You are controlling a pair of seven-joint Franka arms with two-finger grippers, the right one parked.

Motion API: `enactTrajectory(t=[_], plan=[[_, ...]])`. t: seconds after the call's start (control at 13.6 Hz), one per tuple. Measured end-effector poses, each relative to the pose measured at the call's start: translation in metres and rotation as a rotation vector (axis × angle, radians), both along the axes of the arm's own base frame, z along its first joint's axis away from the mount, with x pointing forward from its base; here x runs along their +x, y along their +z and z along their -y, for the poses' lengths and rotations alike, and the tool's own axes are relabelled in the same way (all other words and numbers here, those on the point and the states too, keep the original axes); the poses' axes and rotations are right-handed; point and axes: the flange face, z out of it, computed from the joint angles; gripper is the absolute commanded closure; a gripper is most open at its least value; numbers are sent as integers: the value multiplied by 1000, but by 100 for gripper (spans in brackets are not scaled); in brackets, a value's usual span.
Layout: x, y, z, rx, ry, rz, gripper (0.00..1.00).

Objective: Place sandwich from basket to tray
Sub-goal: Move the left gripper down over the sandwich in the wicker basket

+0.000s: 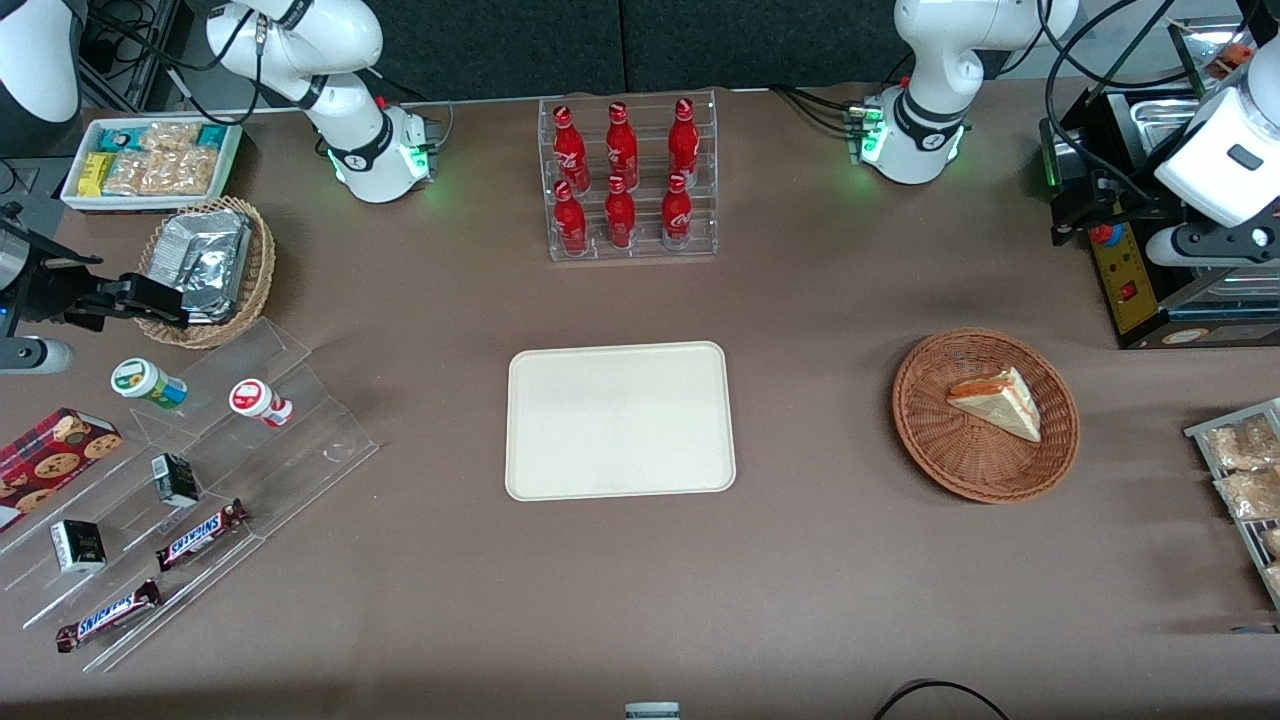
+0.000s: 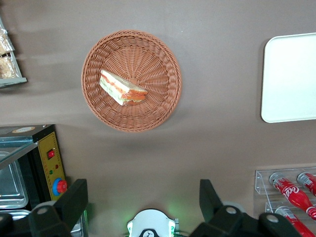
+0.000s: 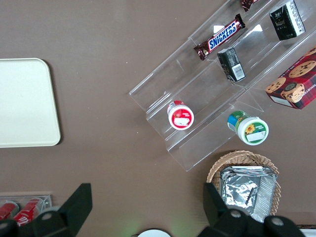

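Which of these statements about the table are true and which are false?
1. The sandwich lies in the basket. True.
2. The tray already holds a sandwich. False: it holds nothing.
3. The claw is shut on the sandwich. False: it is open, up high, farther from the front camera than the basket, touching nothing.
4. Six red bottles stand in a clear rack. True.
5. The basket sits on the tray. False: it rests on the table, apart from the tray, toward the working arm's end.

A matt brown tabletop (image 1: 820, 560) is seen; the basket (image 1: 930, 440) is woven wicker (reddish-brown), the tray (image 1: 620, 470) smooth matt plastic.
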Motion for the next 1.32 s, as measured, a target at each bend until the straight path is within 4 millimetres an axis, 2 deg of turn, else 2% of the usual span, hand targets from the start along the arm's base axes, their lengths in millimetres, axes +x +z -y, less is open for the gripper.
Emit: enactTrajectory(t=[0.37,0.51,0.66,0.81,0.96,1.18,1.32], plan=[[1,-3,-1,2,1,-11,0],[10,-24,-13,10,41,-54,0],[28,-73,-36,24,88,-124,0],[45,-141,-47,41,151,-150,0],[49,-191,-60,77,357,-142,0],[46,-229,-80,105,597,-116,0],[41,-255,-104,119,768,-95,0]])
